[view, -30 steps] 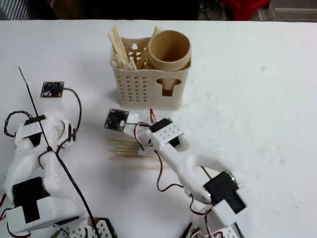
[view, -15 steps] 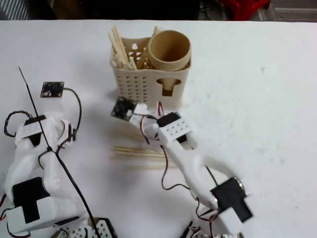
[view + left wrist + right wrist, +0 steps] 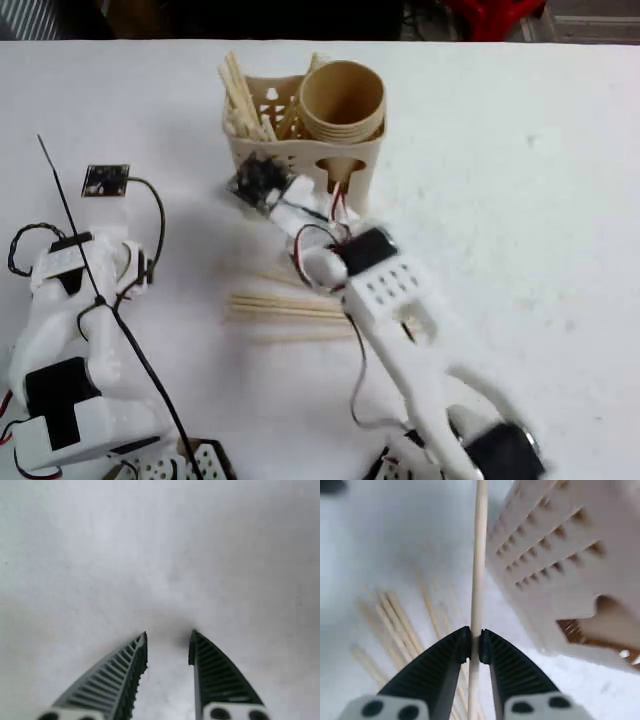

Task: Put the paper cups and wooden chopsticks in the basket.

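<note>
White desk [image 3: 520, 200] spreads under everything, with a dark strip of room beyond its far edge. At the near left corner the left arm [image 3: 60, 330] sits folded. The left fingers [image 3: 120, 675] are spread apart over bare desk and grasp nothing.

Toward the middle of the desk, between the basket and the near edge, the loose chopsticks [image 3: 285, 308] lie flat in a small bundle. Their exact number is hard to tell.

Close to the middle of the far edge, the basket [image 3: 300, 165] stands upright. The standing chopsticks [image 3: 245, 95] lean in the part of it nearer the desk's left edge. The paper cups [image 3: 342, 95] sit nested in one stack in the part nearer the right edge.

From the near edge the right arm [image 3: 400, 310] stretches up to the basket's front wall. The right fingers [image 3: 445, 665] are clenched on a single chopstick [image 3: 479, 555], which runs just beside the perforated wall. Whether it touches the wall cannot be told.

Judging by this, the cup half of the task looks finished, since every cup in sight is in the basket. The chopstick half looks partly done: some are in the basket, one is in the grasp and not yet inside, and the bundle on the desk remains to be carried over.
</note>
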You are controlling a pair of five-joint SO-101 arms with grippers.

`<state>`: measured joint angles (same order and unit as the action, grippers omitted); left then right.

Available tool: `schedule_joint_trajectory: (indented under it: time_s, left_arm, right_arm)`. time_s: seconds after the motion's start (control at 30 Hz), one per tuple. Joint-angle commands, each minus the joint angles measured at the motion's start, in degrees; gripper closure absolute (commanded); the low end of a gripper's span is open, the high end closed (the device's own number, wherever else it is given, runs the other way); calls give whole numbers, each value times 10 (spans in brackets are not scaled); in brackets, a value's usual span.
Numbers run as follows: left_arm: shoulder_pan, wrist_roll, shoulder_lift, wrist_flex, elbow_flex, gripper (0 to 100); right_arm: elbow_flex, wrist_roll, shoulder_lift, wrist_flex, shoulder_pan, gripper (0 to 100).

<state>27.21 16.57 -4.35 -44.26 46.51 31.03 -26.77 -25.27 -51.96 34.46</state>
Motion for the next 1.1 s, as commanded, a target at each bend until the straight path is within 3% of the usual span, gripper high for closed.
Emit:
schedule_joint_trajectory:
  time_s: [0.0,0.27,0.5,0.6,1.07]
  left_arm:
    - [-7,6,1,9,-5,849]
    - [-7,6,1,9,-5,849]
    - [-7,4,1,9,-5,849]
    - [-7,4,1,9,-5,849]
    - [-7,6,1,9,-5,849]
  right_arm:
    - [-93,38,-115,0,22,982]
    - [-348,107,-51,13,22,982]
    - [-510,159,120,198,20,978]
    - [-542,159,173,239,20,978]
    - [-551,158,238,243,1,976]
